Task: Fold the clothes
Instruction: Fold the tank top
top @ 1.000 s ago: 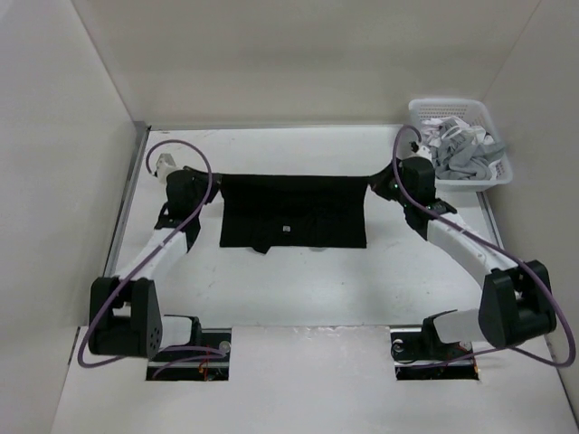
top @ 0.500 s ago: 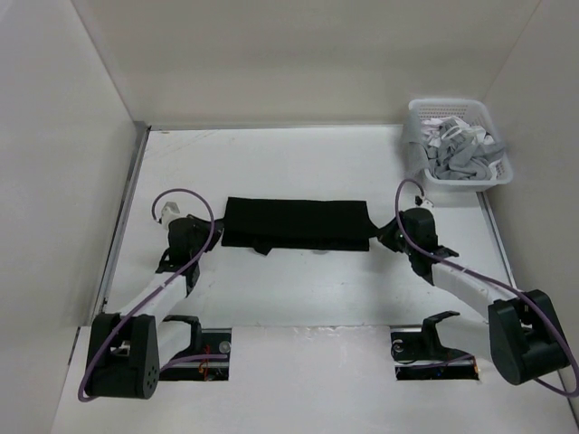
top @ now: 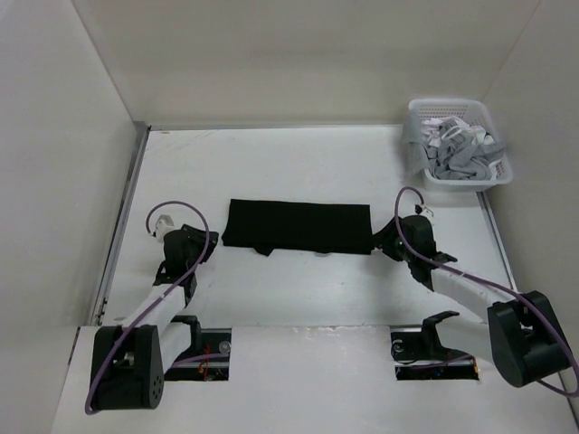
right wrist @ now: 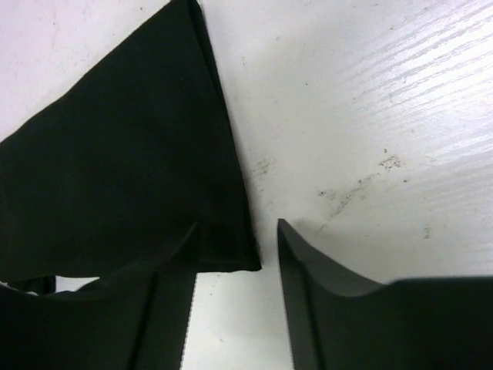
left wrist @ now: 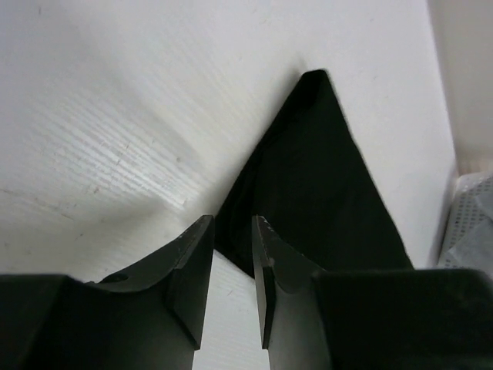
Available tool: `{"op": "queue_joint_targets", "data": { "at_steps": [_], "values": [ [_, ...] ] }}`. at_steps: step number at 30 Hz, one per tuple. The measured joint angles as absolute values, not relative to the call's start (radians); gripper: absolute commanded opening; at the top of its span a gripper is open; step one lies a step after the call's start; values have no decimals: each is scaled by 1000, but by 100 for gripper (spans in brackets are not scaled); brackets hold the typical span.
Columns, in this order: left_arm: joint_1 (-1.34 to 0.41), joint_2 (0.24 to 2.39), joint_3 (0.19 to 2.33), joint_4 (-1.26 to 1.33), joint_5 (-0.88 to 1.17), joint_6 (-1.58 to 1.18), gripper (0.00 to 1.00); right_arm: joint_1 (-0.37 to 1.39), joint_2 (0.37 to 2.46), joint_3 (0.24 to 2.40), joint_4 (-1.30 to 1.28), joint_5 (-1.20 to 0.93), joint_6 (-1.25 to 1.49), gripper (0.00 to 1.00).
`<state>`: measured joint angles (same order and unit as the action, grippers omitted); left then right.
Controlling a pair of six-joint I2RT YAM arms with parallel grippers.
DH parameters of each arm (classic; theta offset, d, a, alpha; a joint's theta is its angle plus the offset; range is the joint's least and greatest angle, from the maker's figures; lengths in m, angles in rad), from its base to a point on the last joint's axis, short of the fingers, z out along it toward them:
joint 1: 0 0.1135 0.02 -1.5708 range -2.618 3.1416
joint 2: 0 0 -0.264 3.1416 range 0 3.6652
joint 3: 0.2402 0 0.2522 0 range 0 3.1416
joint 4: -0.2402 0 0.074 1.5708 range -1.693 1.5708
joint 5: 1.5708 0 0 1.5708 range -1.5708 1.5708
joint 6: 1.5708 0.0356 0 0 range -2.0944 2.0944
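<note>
— seeing the shirt (top: pixel 298 227) laid flat as a long, narrow black band across the middle of the counter (top: pixel 298 172), between the two arms. looks like a lengthwise fold done and set down.

— agreed. checking the left fingers (left wrist: pixel 192 270): parted by only a narrow slit, with the corner of the band's left end just at the tips. clamping nothing, so far as the wrist view shows.

— and the right fingers (right wrist: pixel 331 293)?

— parted about halfway, with the corner of the band's right end lying between them. holding nothing either.

— so, judging the step as a pause between folds, with the cloth lying free and too long to count as finished.

— probably calls for a crosswise fold next. would mean pinching both layers at one short end, lifting low, and carrying that end over to meet the other.

— worth minding the thin fabric: easy to catch the top layer alone and drag the fold open.

— also worth widening the left fingers first, and keeping clear of the basket (top: pixel 450 103) of striped clothes at the far right corner.
</note>
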<state>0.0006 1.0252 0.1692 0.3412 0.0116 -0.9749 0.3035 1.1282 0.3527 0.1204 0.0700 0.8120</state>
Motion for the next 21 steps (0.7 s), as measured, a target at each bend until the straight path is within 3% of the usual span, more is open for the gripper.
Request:
{"op": "queue_joint_targets", "data": {
  "at_steps": [8, 14, 19, 21],
  "values": [
    [-97, 881, 231, 299, -25, -971, 25, 257, 1299, 393, 234, -41, 833, 51],
    [-214, 899, 276, 304, -64, -965, 25, 247, 1400, 413, 322, -86, 888, 33],
    [-259, 949, 283, 321, -79, -964, 25, 247, 1435, 413, 345, -93, 933, 8],
    [-270, 968, 286, 331, -81, -964, 25, 244, 1445, 413, 357, -96, 946, 2]
  ]
}}
